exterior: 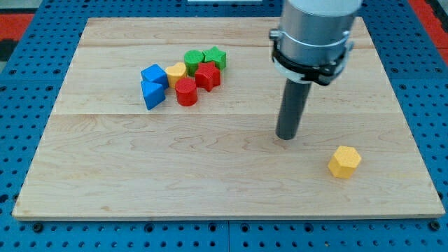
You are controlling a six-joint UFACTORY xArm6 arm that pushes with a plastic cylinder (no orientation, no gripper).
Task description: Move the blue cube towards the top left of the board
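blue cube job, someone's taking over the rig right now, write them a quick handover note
My tip rests on bare board right of centre, touching no block, well to the right of the cluster.
The blue cube sits at the left end of a cluster in the upper middle-left, with a second blue block just below it and a yellow block against its right.
Red and green blocks fill the rest of the cluster; a yellow hexagonal block lies alone at lower right.
Done: no contact with the cube.
Left: bring my tip to the cube's lower right and push it up-left.
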